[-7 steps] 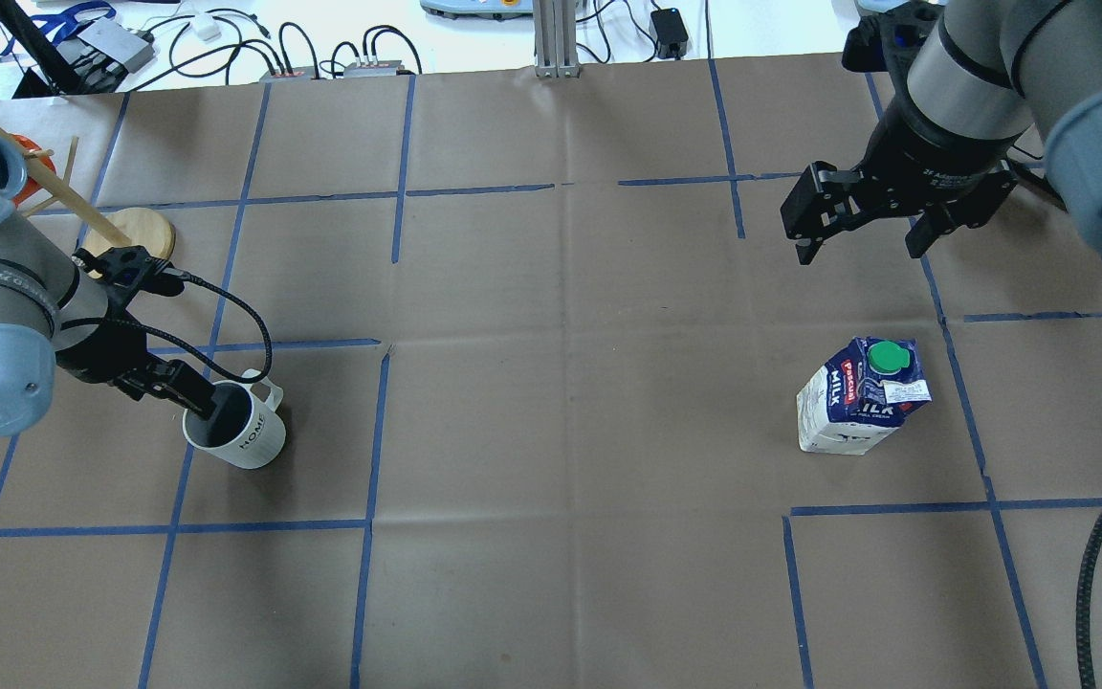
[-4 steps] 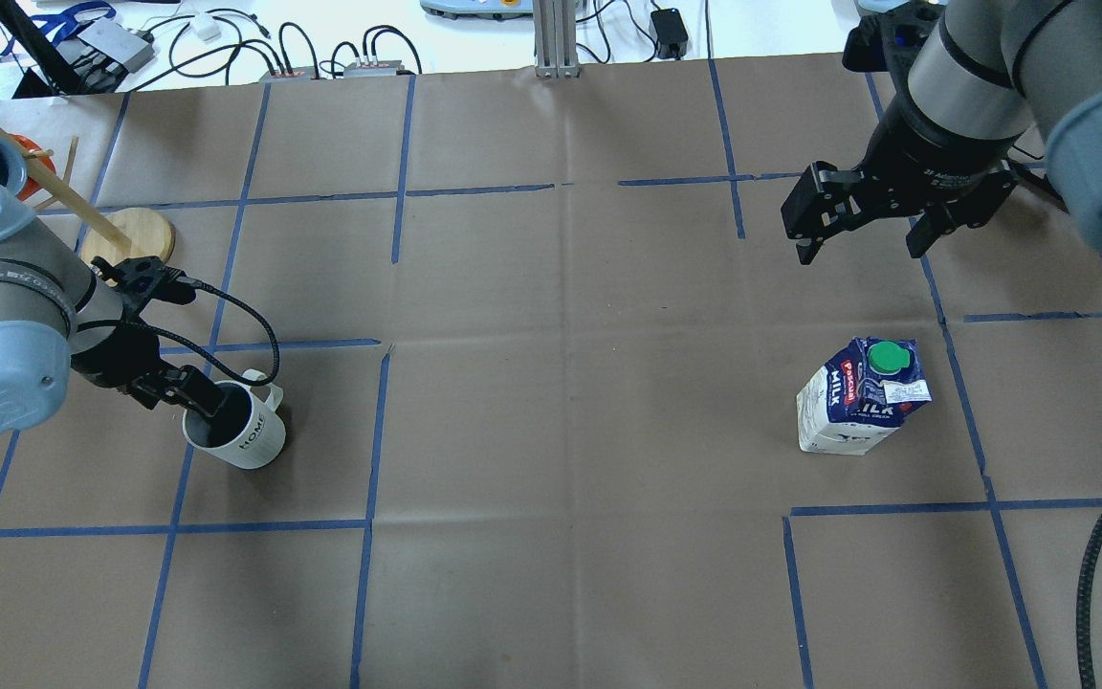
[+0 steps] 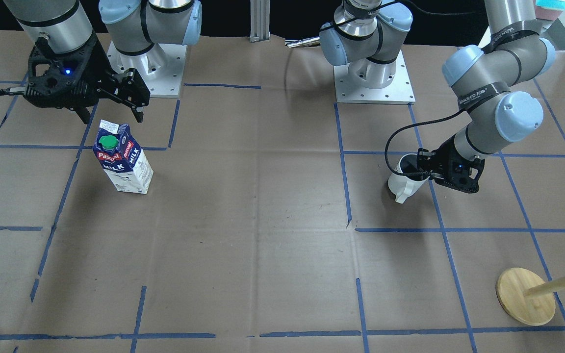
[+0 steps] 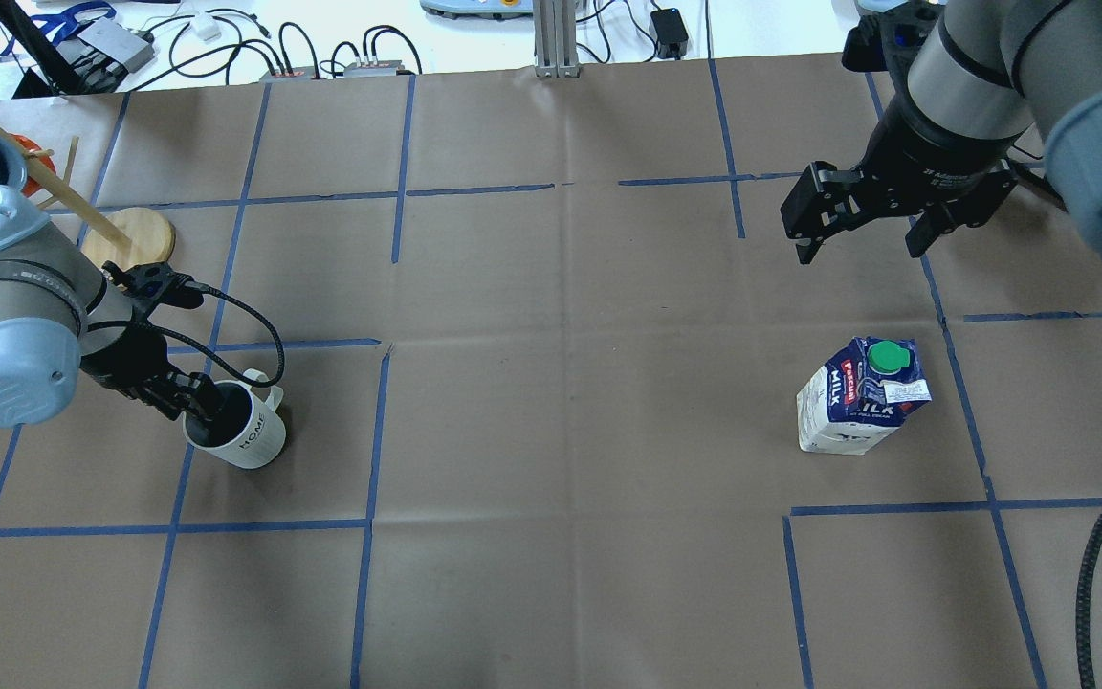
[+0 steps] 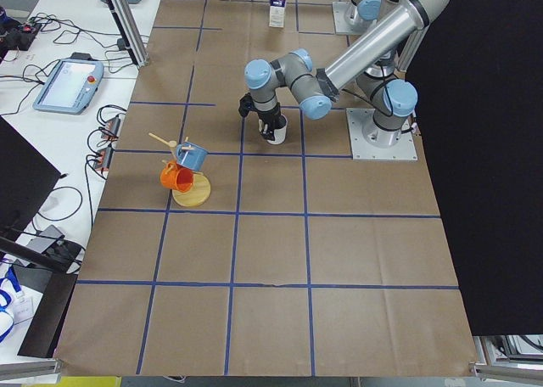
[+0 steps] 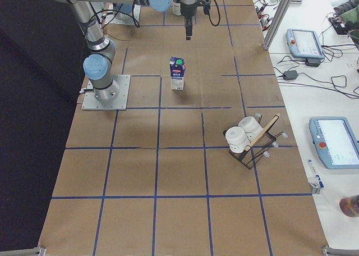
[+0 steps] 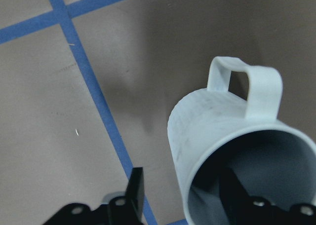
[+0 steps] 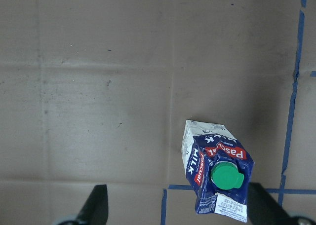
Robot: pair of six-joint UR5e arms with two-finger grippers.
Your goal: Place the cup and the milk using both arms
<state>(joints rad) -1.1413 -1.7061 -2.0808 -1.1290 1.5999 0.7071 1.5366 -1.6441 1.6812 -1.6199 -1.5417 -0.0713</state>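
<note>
Cup (image 4: pixel 235 435) standing upright on tabletop (image 4: pixel 561 431), near wooden rack (image 4: pixel 127 234), on robot's side of it. Left claw (image 4: pixel 198 407) straddling cup rim: one finger dipping inside, other outside, gap showing at wall, gripping nothing. Milk (image 4: pixel 857 397) standing upright, well apart from rack, across tabletop. Right claw (image 4: pixel 862 251) hovering above milk, slightly off it, spreading wide, holding nothing.

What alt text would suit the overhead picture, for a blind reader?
Seen from above, the left gripper straddles the rim of a white cup, one finger inside, on a brown table marked with blue tape. At right, the open right gripper hovers apart from an upright milk carton.
</note>
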